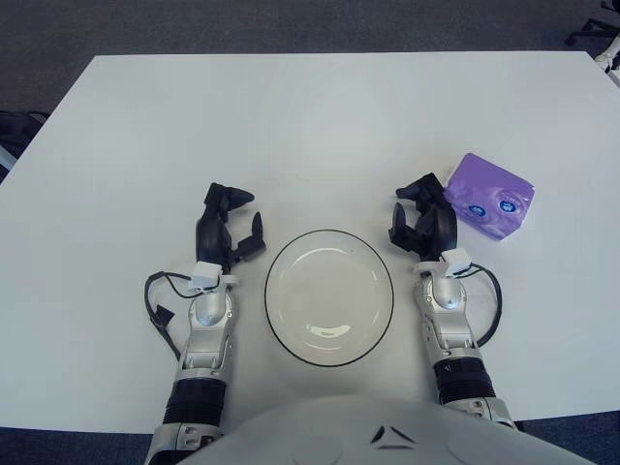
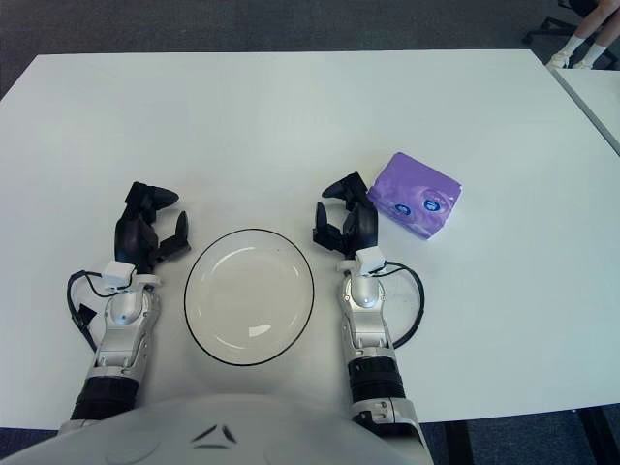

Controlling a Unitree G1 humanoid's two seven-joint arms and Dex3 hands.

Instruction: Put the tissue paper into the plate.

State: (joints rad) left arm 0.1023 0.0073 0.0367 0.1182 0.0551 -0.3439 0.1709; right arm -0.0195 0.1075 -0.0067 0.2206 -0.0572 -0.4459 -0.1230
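Note:
A purple tissue pack lies on the white table, right of centre. A clear glass plate with a dark rim sits near the front edge, between my two hands, and holds nothing. My right hand is just right of the plate and right at the left edge of the tissue pack, fingers spread and holding nothing. My left hand shows left of the plate, fingers relaxed and holding nothing.
The table's far edge meets dark carpet. Another white table's corner and chair legs show at the far right. My own body fills the bottom edge.

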